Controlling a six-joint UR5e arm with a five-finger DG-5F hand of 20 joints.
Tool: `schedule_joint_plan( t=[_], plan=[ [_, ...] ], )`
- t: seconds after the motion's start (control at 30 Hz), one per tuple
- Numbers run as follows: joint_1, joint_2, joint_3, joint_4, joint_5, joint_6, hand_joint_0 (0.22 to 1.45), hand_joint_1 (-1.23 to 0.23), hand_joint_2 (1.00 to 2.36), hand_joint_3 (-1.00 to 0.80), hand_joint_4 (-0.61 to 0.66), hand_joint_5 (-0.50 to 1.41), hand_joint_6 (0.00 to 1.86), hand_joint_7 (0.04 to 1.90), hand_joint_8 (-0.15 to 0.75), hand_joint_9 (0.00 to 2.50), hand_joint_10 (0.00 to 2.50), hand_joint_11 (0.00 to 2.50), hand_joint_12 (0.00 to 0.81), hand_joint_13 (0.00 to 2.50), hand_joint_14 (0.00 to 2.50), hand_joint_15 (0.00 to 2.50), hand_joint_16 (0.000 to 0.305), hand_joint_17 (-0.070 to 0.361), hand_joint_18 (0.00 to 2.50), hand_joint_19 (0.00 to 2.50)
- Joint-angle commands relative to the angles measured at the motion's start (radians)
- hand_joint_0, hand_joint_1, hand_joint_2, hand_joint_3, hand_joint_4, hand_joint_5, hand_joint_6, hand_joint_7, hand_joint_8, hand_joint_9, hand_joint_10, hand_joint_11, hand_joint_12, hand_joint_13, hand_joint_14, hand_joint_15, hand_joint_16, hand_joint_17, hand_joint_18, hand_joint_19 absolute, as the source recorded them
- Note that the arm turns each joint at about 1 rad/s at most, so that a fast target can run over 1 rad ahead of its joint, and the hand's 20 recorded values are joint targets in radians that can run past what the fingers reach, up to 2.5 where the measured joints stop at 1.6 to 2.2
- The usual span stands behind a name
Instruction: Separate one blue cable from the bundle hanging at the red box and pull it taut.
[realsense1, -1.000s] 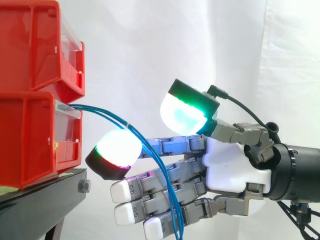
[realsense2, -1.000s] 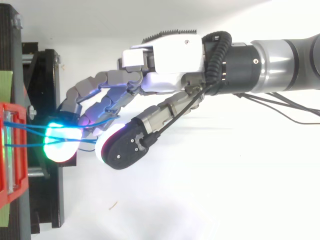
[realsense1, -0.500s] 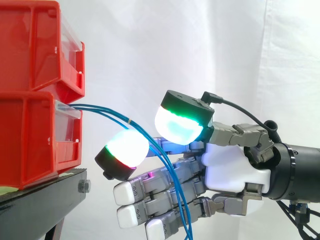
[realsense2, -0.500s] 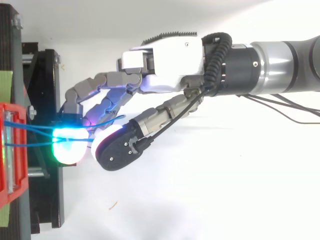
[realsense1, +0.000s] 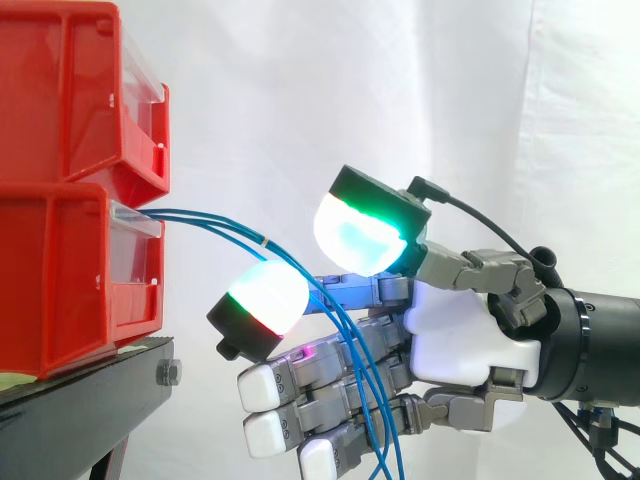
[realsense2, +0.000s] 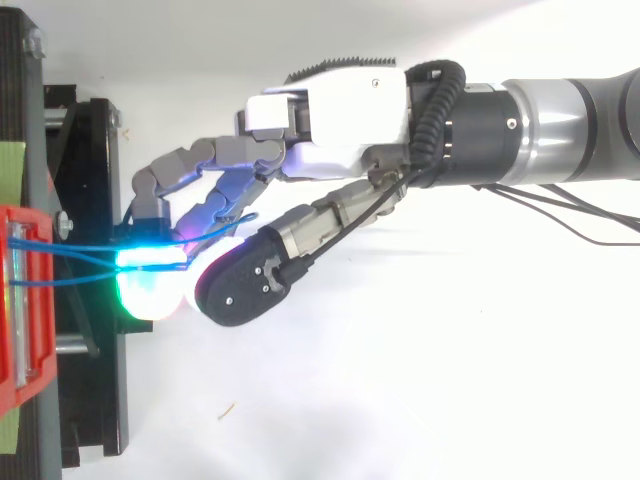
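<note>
Behind your work you have a white curtain (realsense1: 300, 90), and from above, the surface (realsense2: 400, 400) under the arm reads as plain white. At the left edge of the side view two red bins (realsense1: 60, 260) sit stacked on a black stand (realsense1: 90, 390), the lower one's front close to the stand's right edge. Your blue cables (realsense1: 262, 240) leave the clear front of that lower bin and arc out to the right, past the edge and off the stand altogether. They slope down into the gap between two glowing pads: the lower pad (realsense1: 268, 292), white and green with a red rim, sits under them, and the upper pad (realsense1: 360, 235), green and cyan, sits over them. Beyond the pads they drop steeply across the lower fingers (realsense1: 268, 386) and run out at the bottom edge. Your hand (realsense1: 465, 335) comes in from the right, fingers toward the bins, loose rather than clamped. The two pads stand apart, and the cables lie against the lower pad unpinched. They sag in a curve.
</note>
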Motion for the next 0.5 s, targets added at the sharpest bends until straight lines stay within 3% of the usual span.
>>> schedule_joint_plan(
  t=[0.0, 0.3, 0.47],
  plan=[
    [0.0, 0.002, 0.0, 0.005, 0.0, 0.0, 0.63, -0.47, 1.01, -0.37, 0.29, -0.11, 0.5, 1.17, 0.365, 0.81, 0.01, 0.26, 0.402, 0.77, 0.01, 0.26, 0.048, 0.109, 0.71, 0.29],
    [-0.008, 0.0, 0.0, 0.008, 0.0, -0.015, 0.6, -0.37, 1.01, -0.44, 0.32, -0.12, 0.5, 1.05, 0.371, 0.84, 0.01, 0.25, 0.405, 0.78, 0.01, 0.27, 0.049, 0.11, 0.72, 0.27],
    [-0.008, 0.0, 0.0, 0.011, 0.002, -0.026, 0.61, -0.42, 1.01, -0.4, 0.34, -0.13, 0.5, 1.02, 0.379, 0.86, 0.01, 0.26, 0.404, 0.79, 0.01, 0.26, 0.048, 0.108, 0.73, 0.26]
  ],
)
